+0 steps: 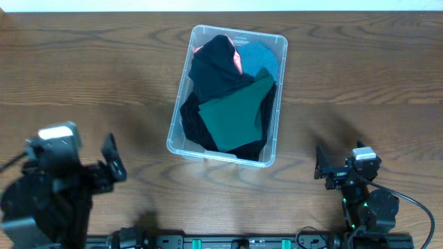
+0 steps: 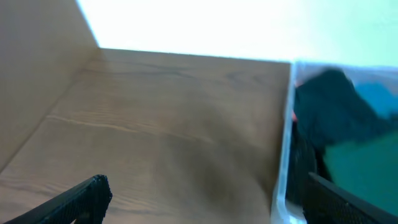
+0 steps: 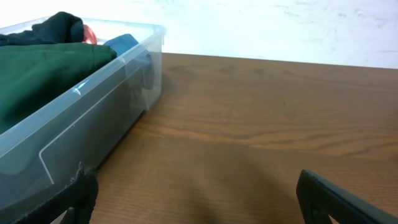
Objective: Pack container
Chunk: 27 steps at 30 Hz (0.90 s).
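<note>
Looming over the near left corner of the brown wood-grain desk (image 1: 83, 76), the black left gripper (image 2: 205, 190) has its fingers spread wide, empty. The large clear rectangular plastic container (image 1: 279, 97) sits mid-desk toward the far edge, holding folded dark green cloth (image 1: 235, 117), black cloth (image 1: 214, 66) and teal-blue cloth (image 1: 259, 59). By the near right corner, the black right gripper (image 3: 196, 193) also gapes, empty.

No text, label, brand, number or sign is showing legibly in any view. Nothing readable is appearing on the clear bin (image 1: 178, 142), on the clothes (image 1: 232, 114) lying in it, or on the wooden table (image 1: 83, 76).
</note>
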### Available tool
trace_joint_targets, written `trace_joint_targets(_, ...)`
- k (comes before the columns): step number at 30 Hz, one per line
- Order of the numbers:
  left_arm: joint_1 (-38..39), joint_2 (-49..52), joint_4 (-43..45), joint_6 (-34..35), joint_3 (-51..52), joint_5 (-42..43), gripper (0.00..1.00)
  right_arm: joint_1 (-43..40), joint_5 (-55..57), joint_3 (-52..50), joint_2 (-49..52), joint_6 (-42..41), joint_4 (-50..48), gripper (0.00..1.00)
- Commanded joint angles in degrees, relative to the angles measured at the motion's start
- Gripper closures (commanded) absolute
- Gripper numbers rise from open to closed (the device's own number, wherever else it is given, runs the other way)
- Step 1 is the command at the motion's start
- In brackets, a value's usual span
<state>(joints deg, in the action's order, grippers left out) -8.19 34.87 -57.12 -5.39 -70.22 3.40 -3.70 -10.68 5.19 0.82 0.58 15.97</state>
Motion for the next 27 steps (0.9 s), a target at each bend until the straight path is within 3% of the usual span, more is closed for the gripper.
trace_joint_targets(1,0.20,-4.63,1.79,-5.07,7.30,5.27,0.02,-0.35,-0.26,-0.17,-0.52,-0.76,0.04,0.01)
trace_joint_targets(6,0.20,-12.63,10.88,-4.98,22.16,6.71,0.02,-0.35,-0.26,-0.17,-0.52,-0.76,0.04,0.01)
trace_joint_targets(14,0.20,-22.43,26.88,0.76,44.65,6.75,0.02,-0.35,-0.26,-0.17,-0.52,-0.76,0.04,0.01)
trace_joint_targets(27,2.91,-34.62,30.62,2.27,59.04,8.41,0.02,-0.35,-0.26,-0.17,-0.52,-0.76,0.04,0.01)
